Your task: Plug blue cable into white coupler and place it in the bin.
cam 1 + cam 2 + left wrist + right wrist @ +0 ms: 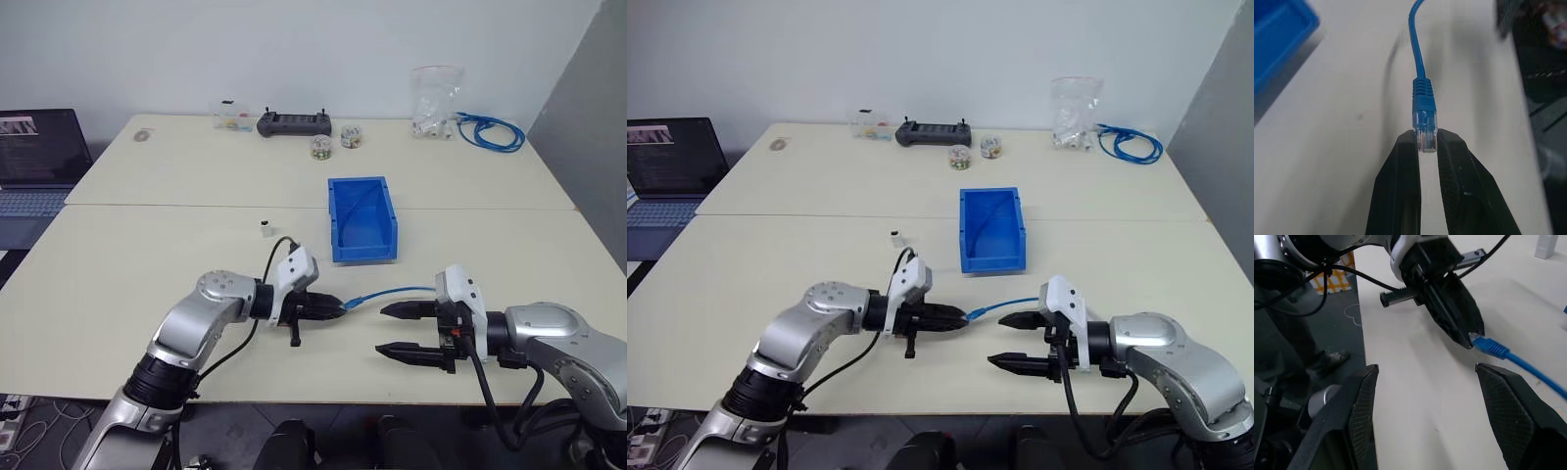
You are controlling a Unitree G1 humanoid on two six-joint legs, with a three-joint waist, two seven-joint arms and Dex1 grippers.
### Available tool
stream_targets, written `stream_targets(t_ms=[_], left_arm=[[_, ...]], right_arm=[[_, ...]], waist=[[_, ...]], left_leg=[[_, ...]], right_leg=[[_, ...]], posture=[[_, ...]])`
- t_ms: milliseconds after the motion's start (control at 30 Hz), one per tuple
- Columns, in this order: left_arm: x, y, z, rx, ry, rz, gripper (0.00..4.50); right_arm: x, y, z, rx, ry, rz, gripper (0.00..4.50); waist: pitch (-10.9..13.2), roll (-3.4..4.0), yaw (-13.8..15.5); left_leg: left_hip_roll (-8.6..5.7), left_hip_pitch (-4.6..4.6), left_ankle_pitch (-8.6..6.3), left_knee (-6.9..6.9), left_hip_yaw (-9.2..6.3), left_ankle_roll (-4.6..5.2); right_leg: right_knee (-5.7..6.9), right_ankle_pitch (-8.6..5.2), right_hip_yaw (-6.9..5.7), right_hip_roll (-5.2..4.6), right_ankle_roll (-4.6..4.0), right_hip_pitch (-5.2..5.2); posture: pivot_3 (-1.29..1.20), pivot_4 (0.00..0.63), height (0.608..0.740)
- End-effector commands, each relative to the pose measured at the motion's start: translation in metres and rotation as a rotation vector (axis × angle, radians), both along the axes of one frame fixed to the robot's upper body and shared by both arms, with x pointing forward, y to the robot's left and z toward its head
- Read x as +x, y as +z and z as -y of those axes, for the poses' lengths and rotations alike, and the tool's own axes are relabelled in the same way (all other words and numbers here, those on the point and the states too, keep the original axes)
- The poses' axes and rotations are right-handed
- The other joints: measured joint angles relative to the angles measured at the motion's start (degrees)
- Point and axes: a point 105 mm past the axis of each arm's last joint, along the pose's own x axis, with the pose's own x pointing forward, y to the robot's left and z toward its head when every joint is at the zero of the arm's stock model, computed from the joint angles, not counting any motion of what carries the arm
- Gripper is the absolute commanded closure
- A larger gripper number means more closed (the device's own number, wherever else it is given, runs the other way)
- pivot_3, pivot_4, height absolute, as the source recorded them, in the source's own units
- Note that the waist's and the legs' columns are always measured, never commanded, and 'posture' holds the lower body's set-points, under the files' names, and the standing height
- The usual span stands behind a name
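Observation:
My left gripper (pixel 338 307) is shut on the clear plug (pixel 1424 131) of the blue cable (pixel 392 293) and holds it just above the table's near half. The cable trails right and passes behind my right gripper (pixel 384 330). That gripper is open a little to the right, nothing between its fingers, and faces the left gripper (pixel 1459 325) and the plug. The white coupler (pixel 265 228) stands by itself on the table beyond the left gripper. The blue bin (pixel 364 253) sits at mid table, behind both grippers.
At the far edge lie a black controller (pixel 294 124), two small jars (pixel 321 147), a clear box (pixel 230 116), a plastic bag (pixel 436 101) and a coiled blue cable bundle (pixel 490 130). A laptop (pixel 39 157) stands off the table's left side.

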Motion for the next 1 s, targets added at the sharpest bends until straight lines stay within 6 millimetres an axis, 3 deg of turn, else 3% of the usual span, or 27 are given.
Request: stream_targets(t_ms=[33, 233, 500, 1000], left_arm=[[-0.002, 0.028, 0.003, -0.103, -0.029, -0.037, 4.27], [-0.005, 0.049, 0.003, -0.24, -0.063, -0.179, 4.27], [-0.014, 0.048, -0.004, -0.272, -0.072, -0.315, 4.27], [-0.017, 0.052, -0.006, -0.284, -0.056, -0.352, 4.27]], right_arm=[[0.0, 0.012, 0.0, 0.06, -0.03, 0.05, 1.16], [0.01, 0.022, 0.003, 0.248, -0.138, 0.02, 1.16], [0.019, 0.026, 0.001, 0.434, -0.201, -0.092, 1.16], [0.026, 0.037, -0.021, 0.524, -0.141, -0.184, 1.16]], waist=[[0.0, -0.01, -0.13], [0.04, -0.04, -0.17], [0.06, -0.02, -0.22], [0.07, 0.0, -0.27]], left_leg=[[0.01, 0.01, 0.0, -0.01, 0.0, 0.0], [0.02, 0.01, 0.0, 0.0, -0.02, -0.01], [0.01, 0.03, 0.0, -0.02, -0.02, -0.01], [0.0, -0.01, 0.0, -0.05, -0.01, -0.01]], right_leg=[[0.0, 0.0, 0.0, 0.01, 0.0, 0.0], [0.0, 0.0, 0.0, 0.03, 0.0, 0.0], [0.01, 0.0, 0.03, 0.03, -0.02, -0.01], [0.02, -0.03, 0.07, 0.02, -0.11, -0.1]], posture=[[0.0, 0.15, 0.74], [0.0, 0.15, 0.74], [0.0, 0.15, 0.74], [0.0, 0.15, 0.74]])
